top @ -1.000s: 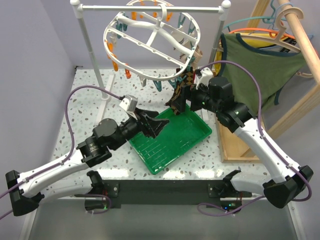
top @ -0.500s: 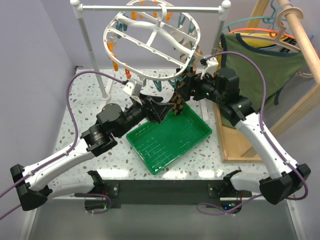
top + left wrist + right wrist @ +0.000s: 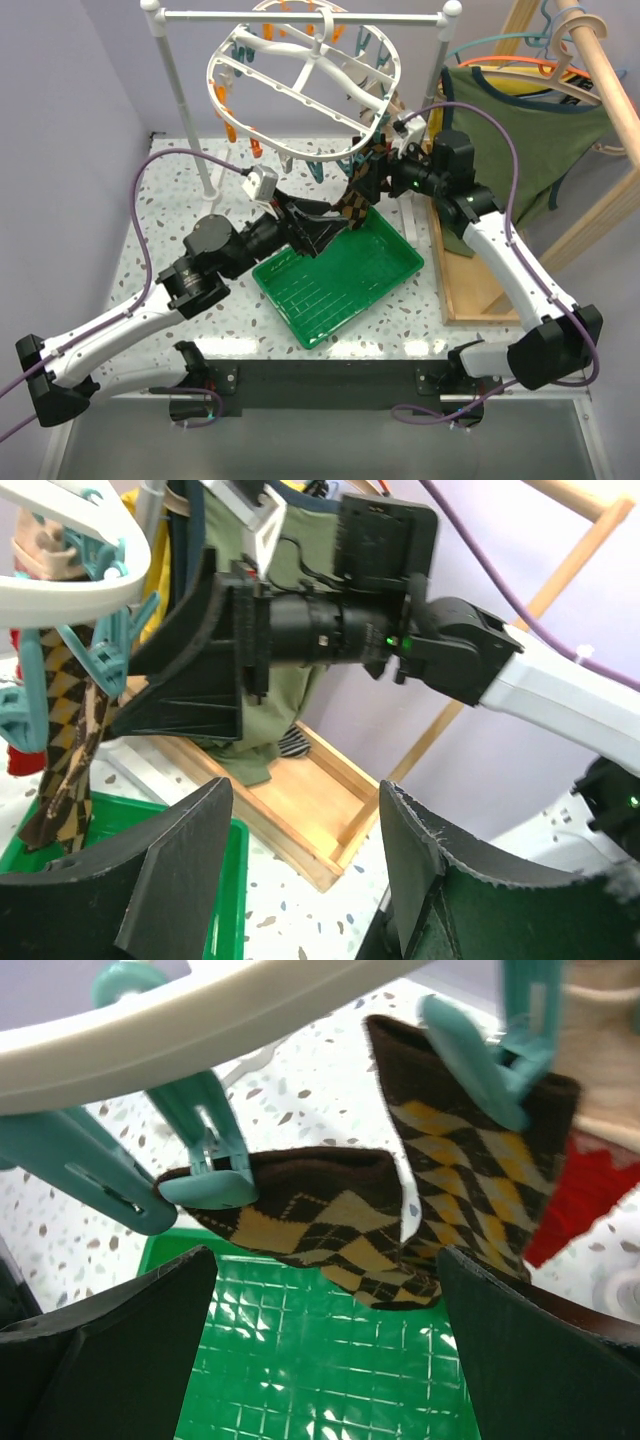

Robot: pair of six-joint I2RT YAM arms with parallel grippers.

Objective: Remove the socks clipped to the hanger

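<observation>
The white oval hanger (image 3: pixel 305 72) hangs from the rail, with orange and teal clothespins. Two brown-and-tan checkered socks (image 3: pixel 360 190) dangle from teal pins at its near right rim; they show close in the right wrist view (image 3: pixel 330 1220) (image 3: pixel 480 1175), with a red sock (image 3: pixel 575 1200) behind. In the left wrist view a checkered sock (image 3: pixel 65 735) hangs at the left. My right gripper (image 3: pixel 378 172) is open, its jaws wide just below the socks, in its own view (image 3: pixel 325 1345). My left gripper (image 3: pixel 335 222) is open and empty beside the socks' lower ends, in its own view (image 3: pixel 305 865).
A green tray (image 3: pixel 340 275) lies under the socks. The white rail stand (image 3: pixel 175 90) holds the hanger. At the right a wooden rack (image 3: pixel 590 60) carries an olive-green top (image 3: pixel 525 135) on coloured hangers, with a wooden base tray (image 3: pixel 480 290) below.
My left arm has risen and reached right to the socks' lower ends. My right gripper has shifted a little at the same height, still near the socks by the hanger rim.
</observation>
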